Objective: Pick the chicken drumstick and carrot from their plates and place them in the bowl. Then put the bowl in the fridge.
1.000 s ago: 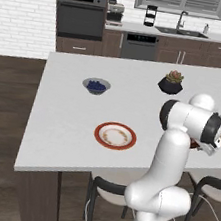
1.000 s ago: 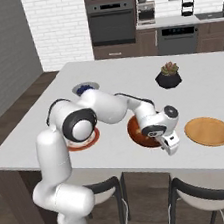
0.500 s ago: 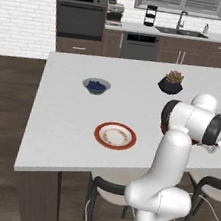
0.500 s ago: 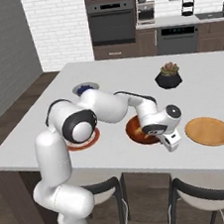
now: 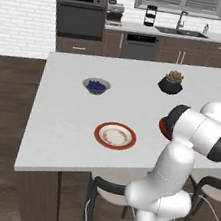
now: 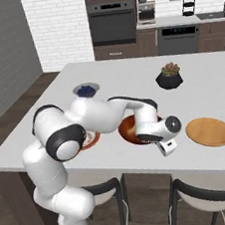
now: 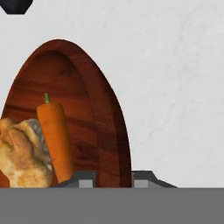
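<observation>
Pincer [image 7: 113,178] pinched on near rim of glossy dark reddish-brown wooden bowl [image 7: 103,113] — orange tapered carrot [image 7: 54,133] & golden lumpy drumstick [image 7: 19,155] inside bowl. Step: bowl grab. Next — lift level, carry to fridge.

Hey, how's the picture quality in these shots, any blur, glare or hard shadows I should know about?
Left base view: even flat light, sharp, the counter without glare. Right base view: soft shading only under the arm, the tan plate crisp. Hand view: close and slightly soft, the bowl stretched into a long oval, glossy, with the carrot and drumstick clear.
</observation>
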### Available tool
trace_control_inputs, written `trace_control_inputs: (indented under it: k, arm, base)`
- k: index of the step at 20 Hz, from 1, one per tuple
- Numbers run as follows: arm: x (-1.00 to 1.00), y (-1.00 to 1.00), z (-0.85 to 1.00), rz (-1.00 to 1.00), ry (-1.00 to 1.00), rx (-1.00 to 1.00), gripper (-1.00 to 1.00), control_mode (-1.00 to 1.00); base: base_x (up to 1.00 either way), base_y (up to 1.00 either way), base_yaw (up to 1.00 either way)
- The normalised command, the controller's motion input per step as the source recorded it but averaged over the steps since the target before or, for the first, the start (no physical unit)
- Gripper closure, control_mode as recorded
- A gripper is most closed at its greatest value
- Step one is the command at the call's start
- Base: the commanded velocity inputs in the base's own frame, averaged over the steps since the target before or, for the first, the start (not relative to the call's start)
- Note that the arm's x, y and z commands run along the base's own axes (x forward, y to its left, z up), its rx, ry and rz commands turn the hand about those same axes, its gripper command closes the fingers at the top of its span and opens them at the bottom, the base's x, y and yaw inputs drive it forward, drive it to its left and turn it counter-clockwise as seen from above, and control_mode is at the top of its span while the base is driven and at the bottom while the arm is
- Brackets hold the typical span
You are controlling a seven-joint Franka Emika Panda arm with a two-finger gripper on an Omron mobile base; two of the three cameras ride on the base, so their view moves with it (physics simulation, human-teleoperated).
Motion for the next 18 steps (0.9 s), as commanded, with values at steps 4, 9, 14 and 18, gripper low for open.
trace_control_inputs:
  k: [4, 9, 14, 18]
  arm:
    - [-0.41, 0.80, 0.42, -0.10, -0.19, 0.07, 1.00, -1.00]
    - [-0.56, 0.70, 0.74, -0.04, -0.18, -0.01, 1.00, -1.00]
    - [-0.65, 0.53, 1.00, 0.00, -0.09, -0.07, 1.00, -1.00]
    - [-0.83, 0.02, 1.00, 0.00, 0.06, 0.05, 1.00, -1.00]
  base:
    - [0.00, 0.00, 0.00]
    - [0.00, 0.00, 0.00]
    - [0.00, 0.00, 0.00]
    - [0.00, 0.00, 0.00]
